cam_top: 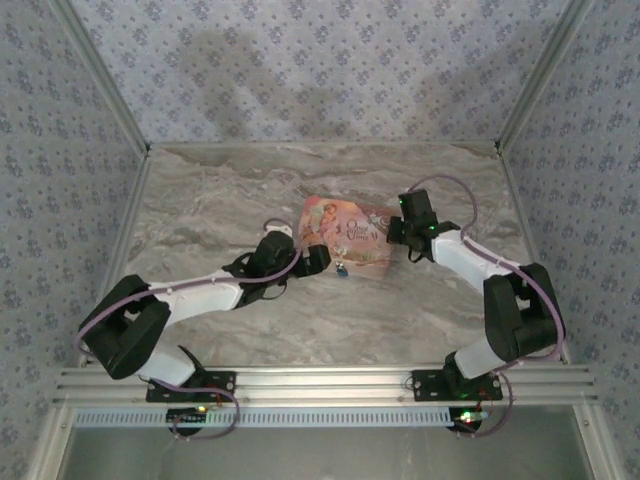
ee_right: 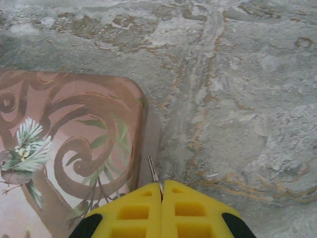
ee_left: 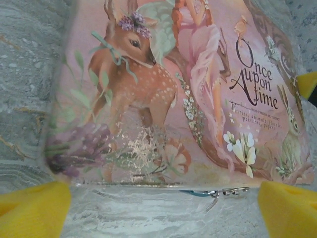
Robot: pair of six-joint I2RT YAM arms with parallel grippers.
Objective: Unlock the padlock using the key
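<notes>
Two black-and-white robot arms reach over the grey veined marble table (cam_top: 220, 200) toward a flat pink cardboard box (cam_top: 350, 228) printed with a fawn, a girl in a pink dress and the words "Once upon a time". The tiny blue-and-silver metal padlock (cam_top: 342, 270) hangs on the near side of the pink box. The left gripper (cam_top: 318, 258) sits low at the box's near left corner, close to the padlock. In the left wrist view its yellow foam fingertips (ee_left: 32, 208) stand wide apart at the bottom corners, holding nothing. The padlock (ee_left: 213, 192) shows between them, nearer the pad on the right of that view, tucked against the lower rim of the pink box (ee_left: 148, 99). Only a sliver of blue and a bit of silver metal can be made out there. The right gripper (cam_top: 408, 243) hangs at the box's right side, across the box from the left gripper. In the right wrist view its yellow fingers (ee_right: 129, 213) are pressed together on a thin silver metal key (ee_right: 153, 171). Just the key's slender tip pokes out between them. That tip points at the marble just beside a rounded corner of the pink box (ee_right: 74, 148), apart from the padlock.
</notes>
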